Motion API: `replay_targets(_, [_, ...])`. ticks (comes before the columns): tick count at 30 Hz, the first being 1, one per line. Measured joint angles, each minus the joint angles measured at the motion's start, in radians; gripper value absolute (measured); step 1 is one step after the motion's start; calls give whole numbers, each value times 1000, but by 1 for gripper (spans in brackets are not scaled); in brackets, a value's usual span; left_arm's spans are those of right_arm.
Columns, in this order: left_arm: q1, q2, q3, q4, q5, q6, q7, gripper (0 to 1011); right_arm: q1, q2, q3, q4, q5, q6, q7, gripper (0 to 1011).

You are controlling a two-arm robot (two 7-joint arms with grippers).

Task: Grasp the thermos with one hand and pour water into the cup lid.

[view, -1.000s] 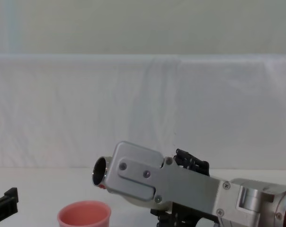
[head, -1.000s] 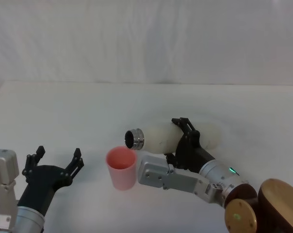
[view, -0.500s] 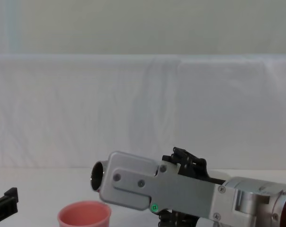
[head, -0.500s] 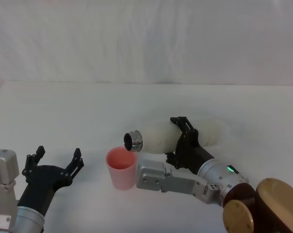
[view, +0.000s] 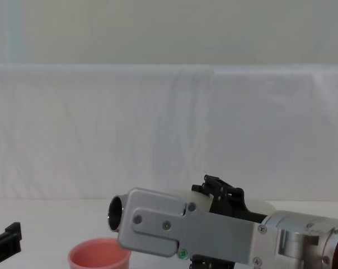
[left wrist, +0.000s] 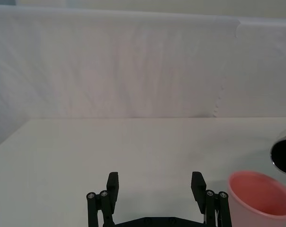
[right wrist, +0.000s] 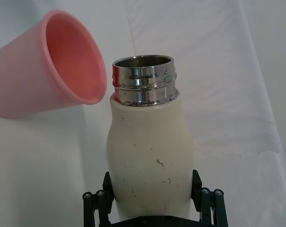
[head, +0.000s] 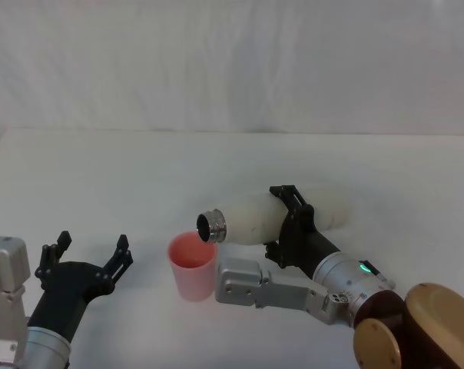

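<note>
Lowered slightly since a second ago, the thermos (head: 251, 217) is clamped sideways in the right hand (head: 290, 221), its neck poised over the cup lid (head: 191, 265) at centre frame.

Right gripper (head: 287, 219): fingers clamped, wrist rolled sideways, arm reaching in from lower right.
Left gripper (head: 91, 254): fingers spread, parked lower left.

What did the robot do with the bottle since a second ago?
The right gripper, clamped on the thermos throughout, tipped it a little further; its steel mouth sank slightly toward the cup lid, as the chest view shows best. No water is visible. The cup lid stayed put, and the left gripper stayed open and idle at the near left.
</note>
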Motion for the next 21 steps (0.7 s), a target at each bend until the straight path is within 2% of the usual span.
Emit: replay_targets(21, [0,0,0,0,0,0,0,1001,11,8,-21,-7,-53,4,0,962])
